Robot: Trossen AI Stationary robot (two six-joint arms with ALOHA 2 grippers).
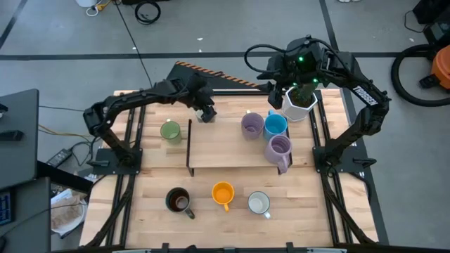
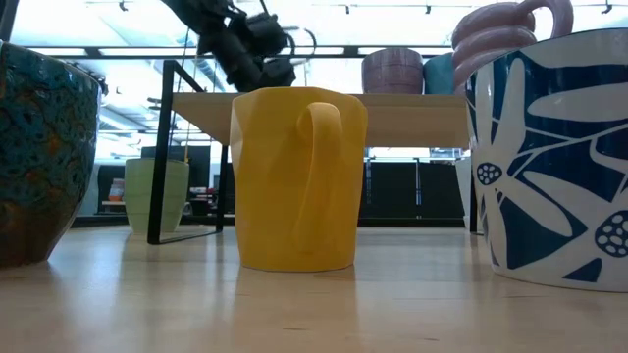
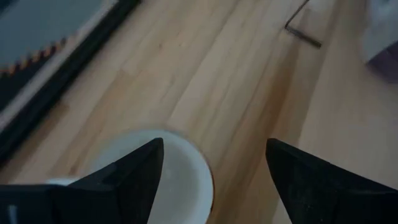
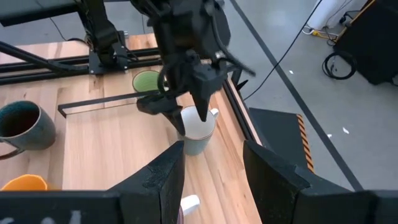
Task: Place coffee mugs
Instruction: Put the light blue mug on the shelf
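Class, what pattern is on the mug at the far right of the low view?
White flower shapes on dark blue mug; low view.

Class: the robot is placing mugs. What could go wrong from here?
1. The open left gripper hangs above the white mug's rim; an off-centre pinch could tip it.
2. That mug stands near the table edge, so a nudge might push it off.
3. The open right gripper hangs above the planter and could knock it.

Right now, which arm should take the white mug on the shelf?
Left. The left gripper hangs open right over the white mug. The right gripper is farther off, open above the cactus planter, not aligned with that mug.
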